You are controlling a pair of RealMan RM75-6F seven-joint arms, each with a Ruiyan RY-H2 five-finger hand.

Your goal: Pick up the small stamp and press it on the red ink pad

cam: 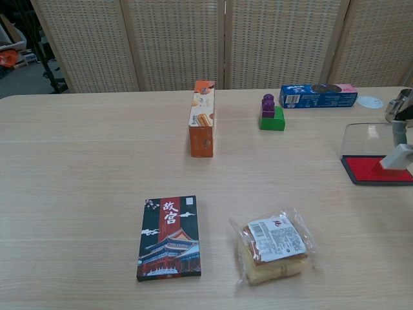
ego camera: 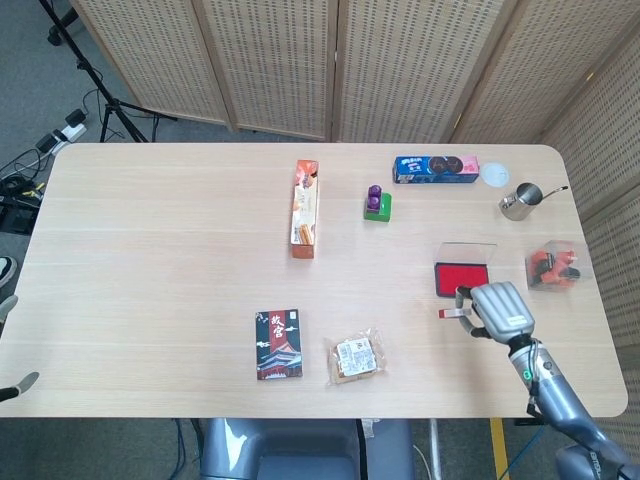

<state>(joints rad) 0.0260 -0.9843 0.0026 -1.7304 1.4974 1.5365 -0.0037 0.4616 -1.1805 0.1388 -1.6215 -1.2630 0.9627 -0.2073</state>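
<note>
we are holding small stamp (ego camera: pixel 449 313) pinched in right hand (ego camera: pixel 497 310), just beside red ink pad (ego camera: pixel 462 276), lining up press; left hand open and empty.

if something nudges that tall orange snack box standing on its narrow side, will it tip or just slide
Probably tip. The orange snack box stands upright on a narrow face, taller than it is deep, so a push high on its side would likely topple it. It looks like thin printed cardboard, so probably light and stiff. A low push might slide it on the smooth table instead.

Woven folding screens (ego camera: pixel 300 60) back a pale wooden table (ego camera: pixel 150 260); grey floor (ego camera: pixel 40 90), perhaps carpeted, lies left.
</note>
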